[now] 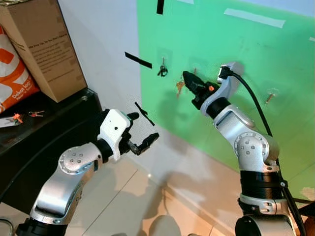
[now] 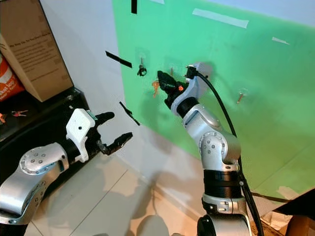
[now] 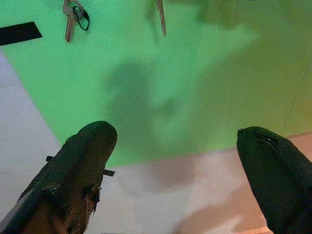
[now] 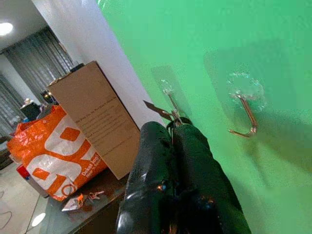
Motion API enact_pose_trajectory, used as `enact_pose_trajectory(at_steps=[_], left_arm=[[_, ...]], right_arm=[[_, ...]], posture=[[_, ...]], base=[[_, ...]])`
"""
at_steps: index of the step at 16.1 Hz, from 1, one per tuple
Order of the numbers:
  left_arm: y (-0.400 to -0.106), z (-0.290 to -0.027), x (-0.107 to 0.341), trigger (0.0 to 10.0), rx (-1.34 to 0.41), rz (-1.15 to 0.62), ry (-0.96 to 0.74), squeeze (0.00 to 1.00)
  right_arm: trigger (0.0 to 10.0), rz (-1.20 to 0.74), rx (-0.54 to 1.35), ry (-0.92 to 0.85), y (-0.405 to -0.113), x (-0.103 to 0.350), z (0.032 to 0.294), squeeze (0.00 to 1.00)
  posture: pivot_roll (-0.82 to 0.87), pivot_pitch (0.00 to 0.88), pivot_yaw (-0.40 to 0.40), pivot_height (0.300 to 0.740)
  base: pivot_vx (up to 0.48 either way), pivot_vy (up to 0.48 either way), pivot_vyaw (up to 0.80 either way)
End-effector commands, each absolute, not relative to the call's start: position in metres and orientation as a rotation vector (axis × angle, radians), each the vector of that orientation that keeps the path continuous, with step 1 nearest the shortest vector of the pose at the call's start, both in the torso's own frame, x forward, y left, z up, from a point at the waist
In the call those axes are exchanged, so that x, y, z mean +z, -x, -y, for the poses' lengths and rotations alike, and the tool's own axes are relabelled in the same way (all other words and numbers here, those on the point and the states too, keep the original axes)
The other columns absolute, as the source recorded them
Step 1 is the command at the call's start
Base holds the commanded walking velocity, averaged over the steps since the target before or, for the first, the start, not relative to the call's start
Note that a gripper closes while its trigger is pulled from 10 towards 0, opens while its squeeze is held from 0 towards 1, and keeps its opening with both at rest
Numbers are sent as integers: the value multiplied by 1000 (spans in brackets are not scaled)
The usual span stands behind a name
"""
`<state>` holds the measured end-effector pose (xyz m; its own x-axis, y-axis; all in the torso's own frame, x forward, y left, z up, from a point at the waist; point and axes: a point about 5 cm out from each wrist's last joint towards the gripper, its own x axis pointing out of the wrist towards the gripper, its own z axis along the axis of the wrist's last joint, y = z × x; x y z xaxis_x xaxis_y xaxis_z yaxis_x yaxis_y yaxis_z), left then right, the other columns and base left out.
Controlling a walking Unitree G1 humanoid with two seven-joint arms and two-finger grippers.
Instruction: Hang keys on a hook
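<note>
We see white letters on the orange bag (image 4: pixel 58 151), maybe "Dakal". The brown cardboard box (image 4: pixel 100 124) has small black print, too tiny for us to read.

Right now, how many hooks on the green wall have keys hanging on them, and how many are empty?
Hooks with keys hanging: 1
Empty hooks: 2
Total: 3 hooks

Key (image 1: pixel 180 87) mostly hidden behind right gripper (image 1: pixel 189 78) fingers; cardboard box (image 1: pixel 40 44) cut off by edge
</note>
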<state>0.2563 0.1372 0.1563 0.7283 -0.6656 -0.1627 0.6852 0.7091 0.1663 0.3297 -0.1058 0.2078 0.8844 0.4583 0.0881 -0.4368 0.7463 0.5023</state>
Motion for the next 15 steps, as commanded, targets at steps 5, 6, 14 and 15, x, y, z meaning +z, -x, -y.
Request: enact_pose_trajectory(at_steps=[5, 6, 14, 15], left_arm=[[-256, -139, 161, 10000, -749, -82, -235, 0], [-256, -140, 162, 10000, -750, -82, -236, 0], [-258, -139, 163, 10000, -769, -85, -238, 0], [-258, -138, 163, 10000, -770, -84, -238, 0]], right_arm=[[10000, -18, 422, -557, -342, 211, 111, 0], [10000, -12, 414, -556, -343, 211, 114, 0], [10000, -1, 339, -554, -339, 205, 143, 0], [10000, -7, 335, -547, -338, 203, 145, 0]], posture=[[48, 0, -21, 740], [48, 0, -18, 740], [36, 0, 1, 740], [36, 0, 1, 740]], base=[[0, 0, 0], [0, 0, 0], [0, 0, 0], [0, 0, 0]])
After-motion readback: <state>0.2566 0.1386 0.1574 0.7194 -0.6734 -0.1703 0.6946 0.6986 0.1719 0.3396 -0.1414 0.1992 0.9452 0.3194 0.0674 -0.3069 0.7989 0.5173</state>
